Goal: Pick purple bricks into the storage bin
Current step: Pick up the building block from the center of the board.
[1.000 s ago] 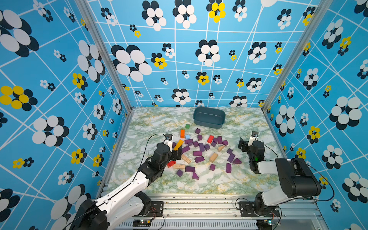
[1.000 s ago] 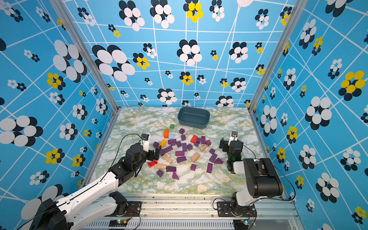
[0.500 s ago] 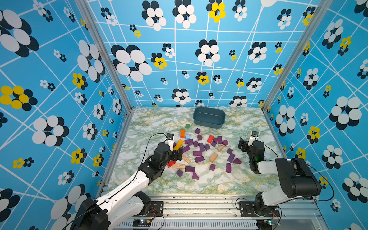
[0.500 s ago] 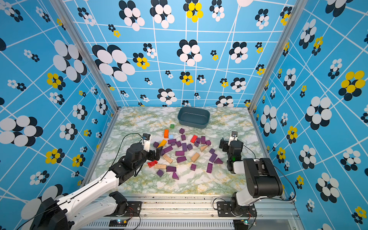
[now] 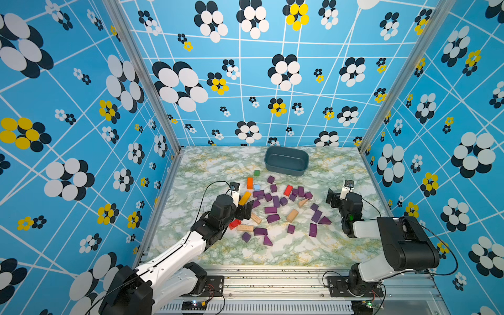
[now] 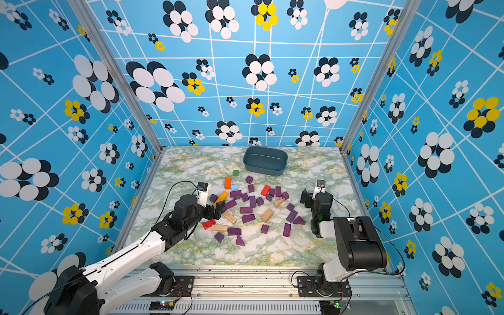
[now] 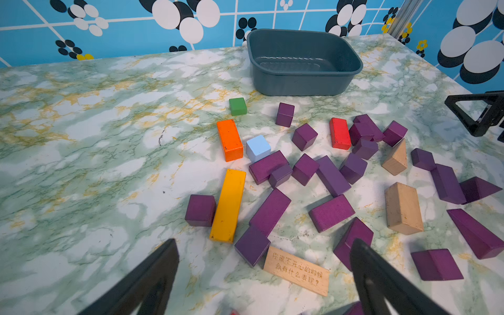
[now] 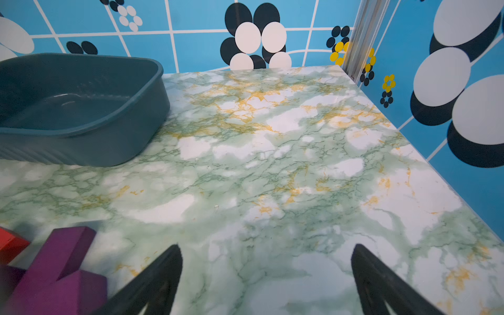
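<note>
left arm outstretched, left tool spread | right arm folded, right tool spread

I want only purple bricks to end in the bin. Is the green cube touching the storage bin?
Apart. The left wrist view shows a strip of bare table between the green cube and the near wall of the storage bin.
</note>
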Robot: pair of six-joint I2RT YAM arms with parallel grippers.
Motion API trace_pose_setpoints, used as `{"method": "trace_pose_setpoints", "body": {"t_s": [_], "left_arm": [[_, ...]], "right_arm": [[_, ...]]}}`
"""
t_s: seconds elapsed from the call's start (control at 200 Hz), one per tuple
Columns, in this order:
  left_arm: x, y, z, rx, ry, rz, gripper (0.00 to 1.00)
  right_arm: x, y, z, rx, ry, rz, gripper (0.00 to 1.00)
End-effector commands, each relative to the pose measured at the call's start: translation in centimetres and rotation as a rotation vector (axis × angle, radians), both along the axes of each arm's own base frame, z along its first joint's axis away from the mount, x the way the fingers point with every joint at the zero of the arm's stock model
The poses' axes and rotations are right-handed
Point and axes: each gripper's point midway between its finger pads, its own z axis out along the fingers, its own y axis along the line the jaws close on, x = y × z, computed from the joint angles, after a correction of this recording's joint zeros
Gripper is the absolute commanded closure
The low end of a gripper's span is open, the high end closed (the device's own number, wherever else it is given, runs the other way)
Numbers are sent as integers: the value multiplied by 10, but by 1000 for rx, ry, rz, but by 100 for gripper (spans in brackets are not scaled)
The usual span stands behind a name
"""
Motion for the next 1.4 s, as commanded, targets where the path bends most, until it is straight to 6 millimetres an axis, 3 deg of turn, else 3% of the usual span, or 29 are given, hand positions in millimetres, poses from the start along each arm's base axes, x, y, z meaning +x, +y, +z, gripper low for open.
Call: {"method": "trace_pose_setpoints", "body": {"t_s": [0.0, 0.085, 0.285, 0.38, 0.61, 0.859, 1.014, 1.039, 1.124, 1.394], "left_arm": [[0, 0, -2, -33, 8, 1, 1], [1, -1, -2, -33, 7, -1, 0], [3, 1, -2, -38, 11, 9, 0], [3, 0, -4, -44, 20, 7, 1], [6, -3, -4, -52, 19, 1, 1], [17, -12, -9, -59, 50, -22, 1], [19, -16, -8, -76, 59, -28, 1], [19, -16, -7, -78, 58, -29, 0], [20, -16, -6, -79, 55, -29, 1], [20, -15, -8, -72, 64, -23, 0]], "right_arm": [[6, -5, 11, 9, -42, -27, 1], [-6, -19, 26, 16, -84, -109, 1], [-15, -17, 55, 42, -63, -107, 1], [-16, -7, 62, 107, -37, -64, 1], [-26, 27, 56, 241, 151, 69, 1], [-44, 43, 47, 290, 354, 97, 2], [-57, 54, 39, 162, 541, 142, 1], [-60, 64, 37, 111, 579, 169, 1], [-66, 62, 38, 13, 655, 156, 1], [-76, 67, 33, 62, 659, 165, 1]]}}
